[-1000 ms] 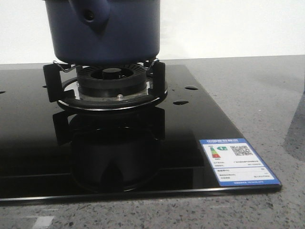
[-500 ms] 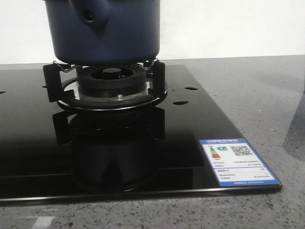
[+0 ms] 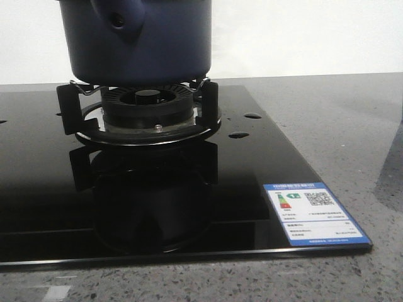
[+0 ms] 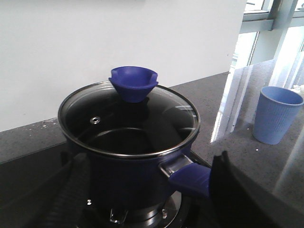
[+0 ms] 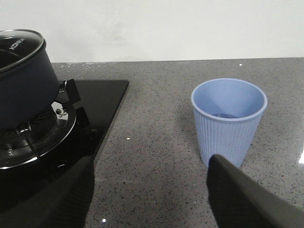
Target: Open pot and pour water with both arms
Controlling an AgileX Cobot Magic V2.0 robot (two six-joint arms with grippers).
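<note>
The dark navy pot [image 3: 141, 44] stands on the gas burner [image 3: 148, 113] of a black glass hob; its handle lug [image 3: 119, 19] faces the front camera. In the left wrist view the pot [image 4: 123, 171] wears a glass lid [image 4: 128, 118] with a blue knob [image 4: 133, 83], and a blue side handle [image 4: 190, 178] sticks out. My left gripper [image 4: 149, 190] is open, its fingers either side of the pot's near wall, apart from it. My right gripper [image 5: 149, 190] is open and empty over the grey counter, beside a pale blue cup [image 5: 229, 121]. The pot's edge also shows in the right wrist view [image 5: 21, 85].
The pale blue cup [image 4: 275, 114] stands on the speckled grey counter to the right of the hob. The hob's front right corner carries an energy label [image 3: 315, 214]. A white wall runs behind; a window is at the far right. Neither arm shows in the front view.
</note>
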